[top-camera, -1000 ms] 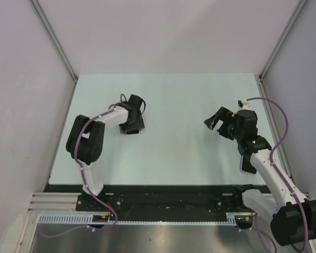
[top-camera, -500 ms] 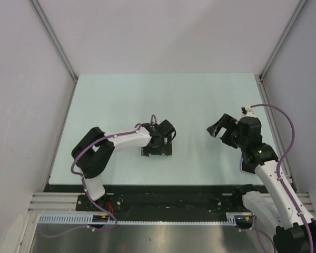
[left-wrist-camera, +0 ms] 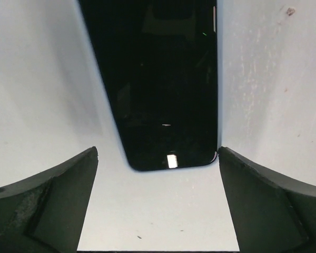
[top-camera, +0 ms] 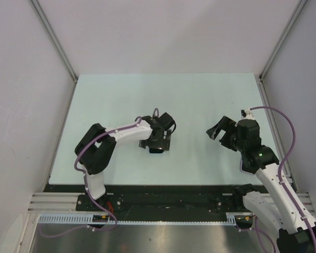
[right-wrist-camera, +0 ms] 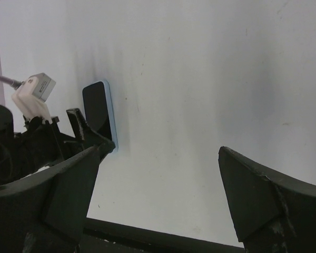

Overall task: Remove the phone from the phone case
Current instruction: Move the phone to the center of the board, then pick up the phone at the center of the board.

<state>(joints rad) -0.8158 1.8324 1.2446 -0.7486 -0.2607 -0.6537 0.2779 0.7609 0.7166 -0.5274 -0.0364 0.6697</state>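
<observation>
The phone point(left-wrist-camera: 163, 84) lies flat on the table, black screen up. A thin light blue case edge point(right-wrist-camera: 111, 116) runs along its side in the right wrist view. My left gripper point(left-wrist-camera: 157, 158) is open and hovers low over the phone's near end, one finger on each side, neither touching it. In the top view this gripper point(top-camera: 158, 139) covers most of the phone. My right gripper point(top-camera: 217, 130) is open and empty, above the table to the right of the phone. In its own view point(right-wrist-camera: 158, 153) it faces the phone point(right-wrist-camera: 97, 110) and the left gripper point(right-wrist-camera: 68, 139).
The pale green table point(top-camera: 200, 100) has white walls at the back and on both sides. A black rail point(top-camera: 168, 197) runs along the near edge by the arm bases. The left arm's purple cable point(top-camera: 124, 128) loops above its forearm.
My left gripper has swung from the left of the table to the middle, with the phone under it. My right gripper has shifted slightly nearer.
</observation>
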